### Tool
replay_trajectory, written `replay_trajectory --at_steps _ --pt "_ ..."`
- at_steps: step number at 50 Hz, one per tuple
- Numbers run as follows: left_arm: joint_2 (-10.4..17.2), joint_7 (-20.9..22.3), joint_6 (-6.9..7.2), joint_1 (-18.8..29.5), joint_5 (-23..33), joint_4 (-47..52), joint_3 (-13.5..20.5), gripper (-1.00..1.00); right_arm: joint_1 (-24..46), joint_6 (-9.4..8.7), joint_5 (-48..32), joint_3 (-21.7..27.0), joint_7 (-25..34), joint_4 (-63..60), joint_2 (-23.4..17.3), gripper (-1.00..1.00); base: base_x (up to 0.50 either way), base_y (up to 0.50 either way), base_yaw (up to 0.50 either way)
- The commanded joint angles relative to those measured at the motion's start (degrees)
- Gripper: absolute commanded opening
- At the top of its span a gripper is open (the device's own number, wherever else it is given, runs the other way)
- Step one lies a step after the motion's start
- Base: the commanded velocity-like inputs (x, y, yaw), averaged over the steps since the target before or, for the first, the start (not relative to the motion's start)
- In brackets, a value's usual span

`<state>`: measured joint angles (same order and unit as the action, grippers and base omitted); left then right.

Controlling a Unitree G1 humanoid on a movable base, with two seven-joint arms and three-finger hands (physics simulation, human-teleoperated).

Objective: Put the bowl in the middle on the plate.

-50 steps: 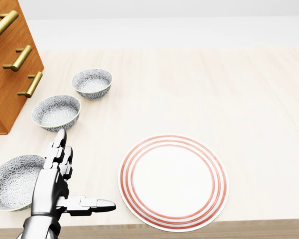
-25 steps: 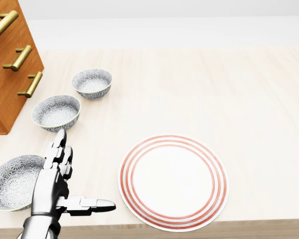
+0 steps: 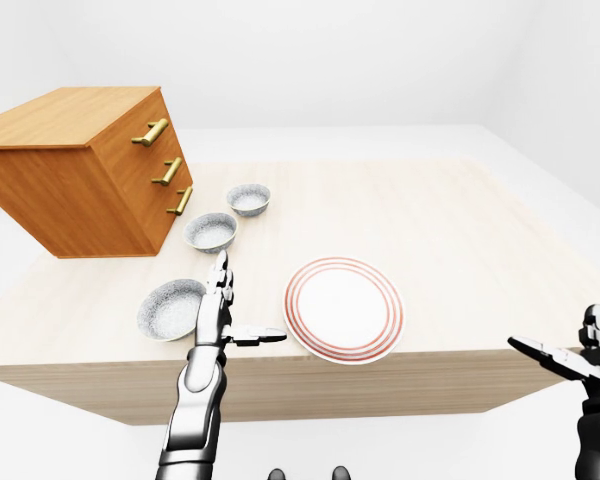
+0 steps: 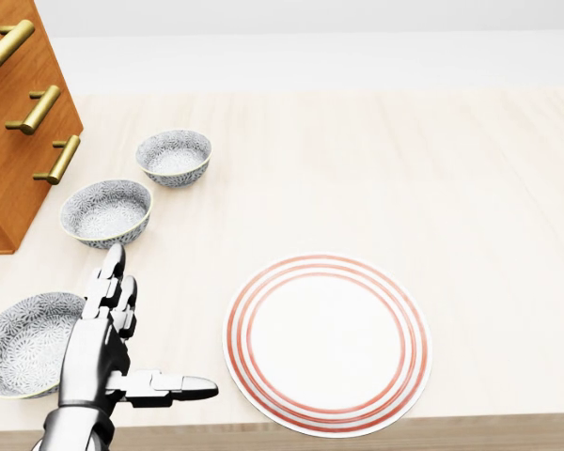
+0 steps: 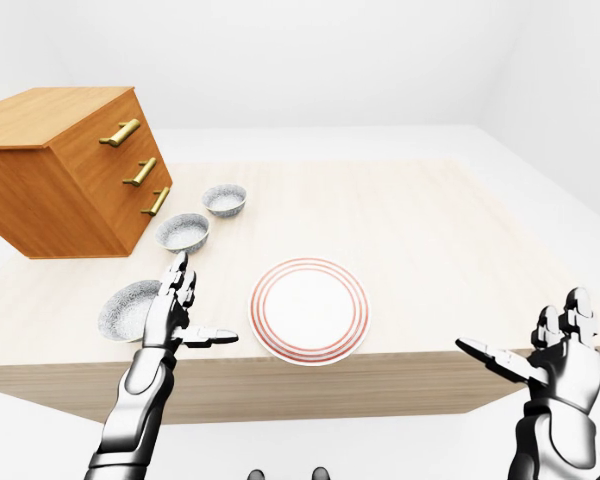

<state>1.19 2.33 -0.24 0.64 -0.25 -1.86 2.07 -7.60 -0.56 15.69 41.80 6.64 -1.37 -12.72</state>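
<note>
Three grey patterned bowls stand in a slanted row at the left of the head view. The middle bowl (image 4: pixel 106 212) lies between the smaller far bowl (image 4: pixel 174 157) and the large near bowl (image 4: pixel 25 342). A white plate (image 4: pixel 328 342) with red rings sits low in the centre. My left hand (image 4: pixel 141 334) is open, fingers pointing up toward the middle bowl, thumb out toward the plate, just below that bowl and beside the large one. My right hand (image 5: pixel 540 350) is open, at the table's near edge, far to the right.
A wooden drawer chest (image 4: pixel 19 113) with brass handles stands at the upper left, close to the left of the bowls. The pale wooden table (image 4: pixel 432 188) stretches to the right. Its near edge (image 4: pixel 508 430) runs just under the plate.
</note>
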Motion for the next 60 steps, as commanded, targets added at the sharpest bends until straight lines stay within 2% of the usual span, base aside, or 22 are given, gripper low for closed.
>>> replay_trajectory --at_steps 1,3,5,7,9,13,16,30,35,38,43,48,53,55,60 --pt "0.0 0.0 -0.56 0.0 0.0 -0.6 0.0 1.0 0.2 5.56 -5.6 -0.4 0.1 6.9 -1.3 1.0 0.0 0.0 0.0" --pt "0.0 0.1 -0.58 0.0 0.0 -0.5 0.0 1.0 0.1 5.56 -4.9 -0.4 -0.1 6.8 -1.5 1.0 0.0 0.0 0.0" --pt "0.0 0.1 0.04 -0.2 0.1 0.4 -0.2 1.0 0.0 5.56 -5.0 -0.6 -0.2 6.9 -1.5 1.0 0.19 0.0 0.0" --pt "0.0 0.1 -0.77 0.0 0.1 -0.7 -0.1 1.0 0.1 5.56 -5.8 -0.7 -0.8 7.2 -1.6 1.0 0.22 0.0 0.0" --pt "0.0 0.2 -0.75 0.0 0.1 -0.7 -0.1 1.0 0.7 5.56 -6.3 -1.1 -1.3 9.4 -2.1 1.0 0.22 0.01 0.0" --pt "0.1 0.3 -2.26 1.0 0.0 -3.3 0.2 1.0 0.7 5.56 -6.3 -1.8 -1.8 10.0 -2.5 1.0 0.22 0.01 0.0" --pt "0.1 0.2 -2.2 0.8 0.0 -2.9 0.1 1.0 0.1 5.56 -5.9 -1.7 -1.6 9.0 -2.4 1.0 0.22 0.01 0.0" --pt "-0.1 0.3 1.05 -1.1 0.2 2.2 -0.4 1.0 0.3 5.56 -6.6 -1.6 -1.4 10.1 -2.3 1.0 0.22 0.02 0.0" --pt "-0.2 0.4 1.23 -1.2 0.3 2.5 -0.4 1.0 0.7 5.56 -7.2 -2.0 -1.8 12.4 -3.0 1.0 0.22 0.03 0.0" --pt "-0.1 0.4 0.83 -1.0 0.3 1.9 -0.4 1.0 0.3 5.56 -7.3 -2.1 -1.8 11.4 -2.9 1.0 0.22 0.02 0.0" --pt "-0.2 0.4 1.77 -1.4 0.4 3.2 -0.6 1.0 0.9 5.56 -8.1 -2.5 -2.3 14.2 -3.6 1.0 0.18 0.09 0.0" --pt "-0.2 0.4 1.32 -0.8 0.3 2.0 -0.3 1.0 0.6 5.56 -8.0 -2.7 -2.4 13.3 -3.6 1.0 0.11 0.12 0.0" --pt "-0.2 0.3 1.9 -1.0 0.3 2.8 -0.4 1.0 0.8 5.56 -8.3 -2.7 -2.5 14.0 -3.7 1.0 0.11 0.11 0.0" --pt "-0.1 0.3 1.39 -0.8 0.4 2.2 -0.4 1.0 0.6 5.56 -8.5 -2.8 -2.5 13.9 -3.6 1.0 0.11 0.12 0.0" --pt "-0.2 0.3 1.49 -0.9 0.4 2.5 -0.5 1.0 0.7 5.56 -8.4 -2.8 -2.5 14.3 -3.7 1.0 0.1 0.11 0.0"
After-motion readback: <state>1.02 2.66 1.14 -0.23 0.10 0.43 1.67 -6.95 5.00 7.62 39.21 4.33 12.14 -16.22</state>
